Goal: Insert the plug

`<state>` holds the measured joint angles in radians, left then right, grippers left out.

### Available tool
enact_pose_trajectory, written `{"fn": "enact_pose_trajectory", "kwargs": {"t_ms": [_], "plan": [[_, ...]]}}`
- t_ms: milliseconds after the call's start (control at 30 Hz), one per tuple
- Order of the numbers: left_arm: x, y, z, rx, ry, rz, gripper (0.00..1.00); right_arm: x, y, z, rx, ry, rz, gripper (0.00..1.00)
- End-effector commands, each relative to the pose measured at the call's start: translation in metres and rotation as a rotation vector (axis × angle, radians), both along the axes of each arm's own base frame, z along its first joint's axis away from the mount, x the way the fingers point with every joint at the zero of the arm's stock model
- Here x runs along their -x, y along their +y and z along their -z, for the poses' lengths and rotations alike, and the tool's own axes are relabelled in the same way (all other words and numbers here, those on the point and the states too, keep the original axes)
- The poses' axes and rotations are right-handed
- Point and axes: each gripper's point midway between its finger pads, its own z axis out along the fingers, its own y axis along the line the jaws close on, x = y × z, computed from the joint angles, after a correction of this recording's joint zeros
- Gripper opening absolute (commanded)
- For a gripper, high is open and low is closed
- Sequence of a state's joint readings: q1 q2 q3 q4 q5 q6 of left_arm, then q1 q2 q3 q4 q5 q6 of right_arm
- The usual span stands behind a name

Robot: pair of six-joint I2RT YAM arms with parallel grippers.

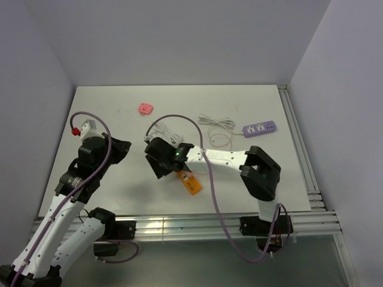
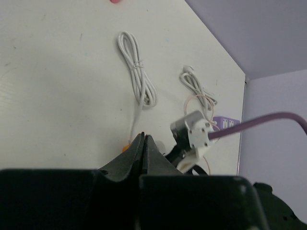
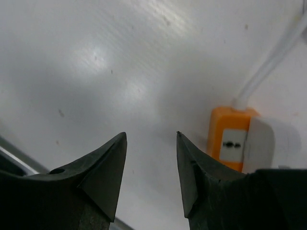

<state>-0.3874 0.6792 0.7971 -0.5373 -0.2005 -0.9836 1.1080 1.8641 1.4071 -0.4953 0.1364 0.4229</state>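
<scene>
An orange socket block (image 1: 189, 183) (image 3: 231, 143) with a white slotted face lies on the table at the end of a white cable (image 1: 160, 129) (image 2: 139, 72). A small pink piece (image 1: 145, 108), possibly the plug, lies far back on the left. A purple power strip (image 1: 260, 128) (image 2: 225, 123) sits at the back right. My right gripper (image 1: 158, 167) (image 3: 151, 136) is open and empty, low over the table just left of the orange block. My left gripper (image 1: 121, 149) (image 2: 144, 136) is shut on nothing, held above the table's left side.
A second coiled white cable (image 1: 216, 122) (image 2: 196, 88) and a thin wire loop (image 1: 220, 140) lie between the first coil and the purple strip. Grey walls close in the table (image 1: 108, 113) on three sides. A metal rail (image 1: 299, 149) runs along the right edge.
</scene>
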Motion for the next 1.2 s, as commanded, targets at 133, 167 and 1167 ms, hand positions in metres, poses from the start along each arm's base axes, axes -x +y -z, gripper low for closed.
{"fn": "enact_pose_trajectory", "kwargs": {"t_ms": [133, 167, 1167], "plan": [[0.008, 0.025, -0.028, -0.073, -0.055, -0.075, 0.03, -0.050, 0.025, 0.006, 0.080, -0.103, 0.085, 0.49], [0.011, 0.028, -0.032, -0.075, -0.068, -0.084, 0.03, -0.054, 0.025, 0.010, 0.093, -0.102, 0.095, 0.48], [-0.035, -0.021, -0.030, -0.056, 0.031, 0.083, 0.06, -0.026, -0.147, 0.072, 0.410, -0.104, 0.347, 0.43]]}}
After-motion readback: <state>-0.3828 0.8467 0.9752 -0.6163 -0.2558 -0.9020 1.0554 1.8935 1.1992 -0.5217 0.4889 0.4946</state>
